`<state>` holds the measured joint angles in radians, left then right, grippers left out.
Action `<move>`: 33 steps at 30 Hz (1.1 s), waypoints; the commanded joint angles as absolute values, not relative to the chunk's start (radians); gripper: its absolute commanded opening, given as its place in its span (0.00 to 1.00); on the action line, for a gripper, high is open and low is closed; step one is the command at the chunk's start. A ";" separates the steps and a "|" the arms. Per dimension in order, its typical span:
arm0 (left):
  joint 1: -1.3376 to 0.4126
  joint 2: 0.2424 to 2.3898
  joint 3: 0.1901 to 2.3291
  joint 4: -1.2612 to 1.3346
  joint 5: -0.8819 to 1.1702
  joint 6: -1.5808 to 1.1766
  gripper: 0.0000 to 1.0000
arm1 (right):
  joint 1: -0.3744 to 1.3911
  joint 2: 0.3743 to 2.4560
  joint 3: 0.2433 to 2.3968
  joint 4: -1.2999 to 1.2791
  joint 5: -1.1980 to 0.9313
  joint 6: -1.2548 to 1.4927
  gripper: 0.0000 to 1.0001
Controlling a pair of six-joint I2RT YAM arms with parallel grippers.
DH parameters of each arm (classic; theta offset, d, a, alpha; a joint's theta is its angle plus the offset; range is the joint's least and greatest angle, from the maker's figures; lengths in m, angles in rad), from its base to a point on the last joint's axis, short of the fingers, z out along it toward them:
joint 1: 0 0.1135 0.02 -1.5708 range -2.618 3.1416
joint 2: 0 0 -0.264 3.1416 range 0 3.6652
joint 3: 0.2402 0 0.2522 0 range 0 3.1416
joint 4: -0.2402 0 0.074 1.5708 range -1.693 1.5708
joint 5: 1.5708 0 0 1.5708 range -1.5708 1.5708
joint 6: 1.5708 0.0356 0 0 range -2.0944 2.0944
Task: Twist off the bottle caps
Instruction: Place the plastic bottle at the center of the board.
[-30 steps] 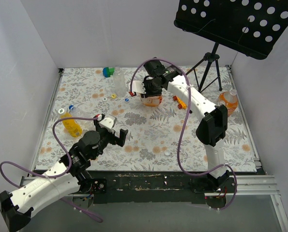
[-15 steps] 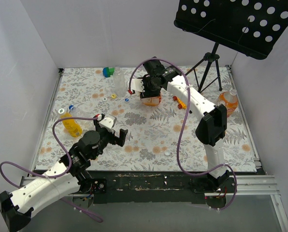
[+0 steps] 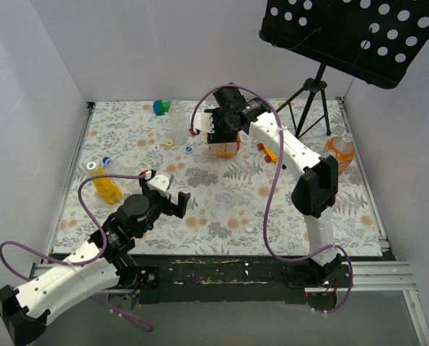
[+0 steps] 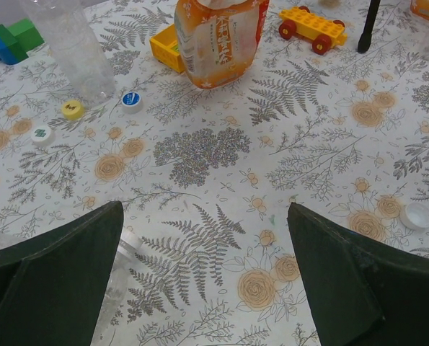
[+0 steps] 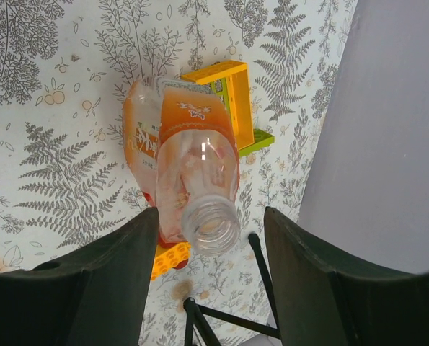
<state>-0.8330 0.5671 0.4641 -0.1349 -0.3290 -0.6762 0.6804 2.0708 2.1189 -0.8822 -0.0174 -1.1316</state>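
Right wrist view, item one: right gripper [image 5: 211, 223]. The fingers stand apart, one on each side of the bottle neck, with a clear gap on both sides. They hold nothing, and a clear cap shows between them.

Item two: orange-labelled bottle [image 5: 192, 144]. It is directly below the fingers with a clear cap still on its neck. It stands upright, so its long axis points straight at the wrist. Its base is on the table [image 5: 48, 65], touching or just beside the yellow toy tray [image 5: 232, 94], about midway along the far edge.

Item three: left gripper [image 4: 205, 231]. The fingers are spread wide and empty. It hovers toward the near left corner, well apart from that bottle.

Item four: loose caps near the clear bottle [image 4: 70, 43].
- yellow cap [image 4: 73, 109]
- blue cap [image 4: 131, 100]
- white cap [image 4: 41, 134]

Item five: other bottles that look capped.
- The yellow-liquid bottle [image 3: 107, 186] appears to lie on its side by the left edge, neck toward the far edge. The left arm is nearer to it.
- The orange bottle [image 3: 341, 153] stands at the right edge. The right arm is nearer to it.

Judgement: this bottle is not done. The next grasp depends on which capped neck each arm can reach.
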 commanded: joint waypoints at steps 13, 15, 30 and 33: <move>-0.825 0.568 0.457 -0.129 -0.321 -0.667 0.98 | 0.678 1.997 2.129 -0.825 0.008 -1.069 0.71; -0.825 0.568 0.457 -0.129 -0.319 -0.667 0.98 | 0.678 1.974 2.125 -0.833 -0.029 -1.059 0.71; -0.815 0.546 0.483 -0.133 -0.246 -0.830 0.98 | 0.680 1.490 1.786 -0.884 -0.299 -0.982 0.72; -0.815 0.603 0.531 -0.169 -0.169 -0.900 0.98 | 0.655 1.361 1.656 -0.881 -0.395 -0.974 0.74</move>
